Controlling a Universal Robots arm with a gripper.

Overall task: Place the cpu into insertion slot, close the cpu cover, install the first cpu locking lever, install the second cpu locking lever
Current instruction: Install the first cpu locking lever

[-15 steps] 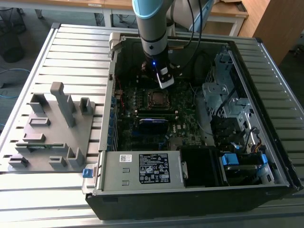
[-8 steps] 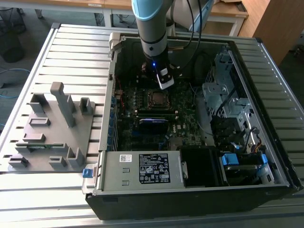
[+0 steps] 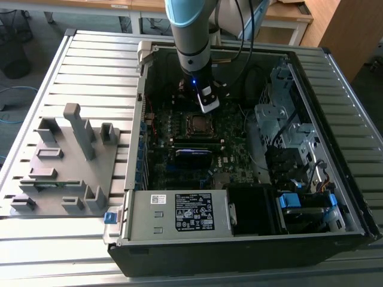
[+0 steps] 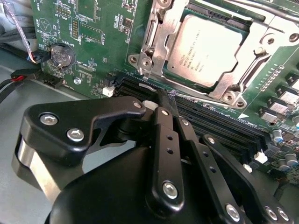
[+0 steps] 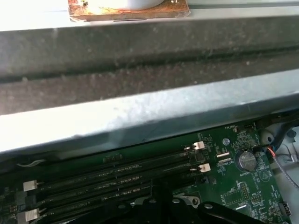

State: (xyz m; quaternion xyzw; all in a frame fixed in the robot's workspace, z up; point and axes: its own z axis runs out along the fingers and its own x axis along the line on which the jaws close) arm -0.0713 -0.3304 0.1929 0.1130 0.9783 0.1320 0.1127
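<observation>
One arm point(image 3: 188, 30) is reaching down into the open case point(image 3: 239, 251) in the exterior view, and I am watching its gripper point(image 3: 203, 107) hanging just above the board. The cpu point(image 3: 197, 124) is lying right under it, a touch toward the camera. A grey fixture point(image 3: 66, 173) is sitting on the table point(image 3: 90, 66) well off to the exterior view's left, outside the case.

In the second wrist view the gripper point(image 4: 161, 98) is showing its black links in front of me, and the fingers point(image 4: 163, 121) are meeting at the tip, pressed together. The cpu point(image 4: 205, 49) is sitting in the slot point(image 4: 224, 14), silver top up, just beyond the tip and apart from it. The cover point(image 4: 161, 42) is lying flat around the chip, its window framing the metal top. A thin lever point(image 4: 210, 100) is running along the near edge of the cover, and its end is sitting just beside the tip; I cannot tell whether the fingers are pinching it or only touching it. Memory slots point(image 4: 210, 126) are passing between the gripper and the cover, and a coin battery point(image 4: 63, 55) is lying off to one side.

In the first wrist view I am seeing the grey case wall point(image 5: 140, 107), the memory slots, the battery and the dark gripper point(image 5: 163, 205) at the edge.
</observation>
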